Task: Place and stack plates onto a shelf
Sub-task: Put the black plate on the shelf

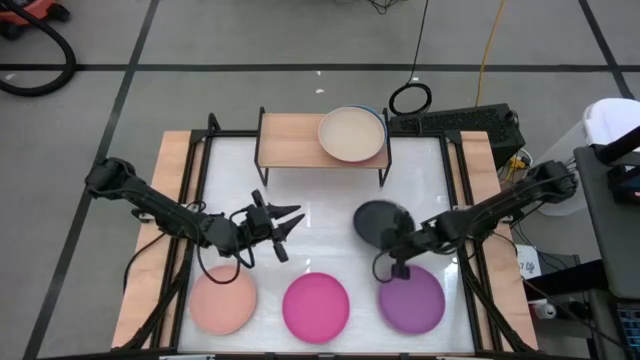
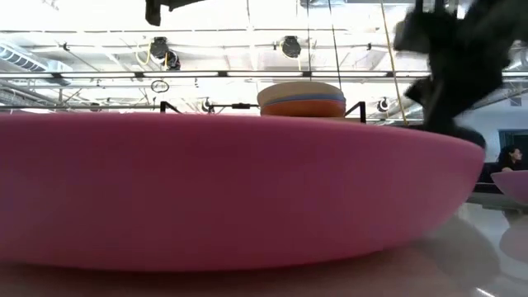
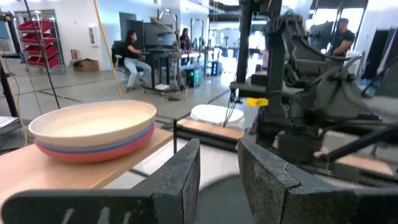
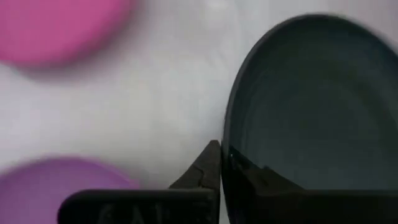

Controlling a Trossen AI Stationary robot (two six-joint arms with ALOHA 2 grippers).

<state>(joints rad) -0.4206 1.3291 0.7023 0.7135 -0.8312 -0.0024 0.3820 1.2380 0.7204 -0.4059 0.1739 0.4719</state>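
The light-wood shelf (image 1: 300, 140) stands at the table's far edge. On its right half sits a stack of plates (image 1: 352, 133) (image 3: 93, 127), beige on top, blue and red below it. The peach plate (image 1: 223, 300), a magenta plate (image 1: 316, 307) (image 2: 231, 190) and the purple plate (image 1: 411, 300) lie in a row along the near edge. My right gripper (image 1: 388, 243) is shut on the black plate (image 1: 378, 220) right of the table's middle. My left gripper (image 1: 287, 224) hangs open over the table's middle left, pointing rightward across the table and touching nothing. My right gripper pinches the black plate's rim (image 4: 227, 149) on its near side, one finger (image 4: 210, 167) outside the rim and the other over the plate's inner face. The fingers come from the table's right side. The plate tilts and sits raised above the table.
The shelf's left half (image 1: 285, 140) shows bare wood. A black cable ring (image 1: 410, 98) lies on the floor beyond the table, with a dark box (image 1: 470, 122) at the far right corner. People sit in the room behind (image 3: 132, 53). White table surface shows between the shelf and the near plates.
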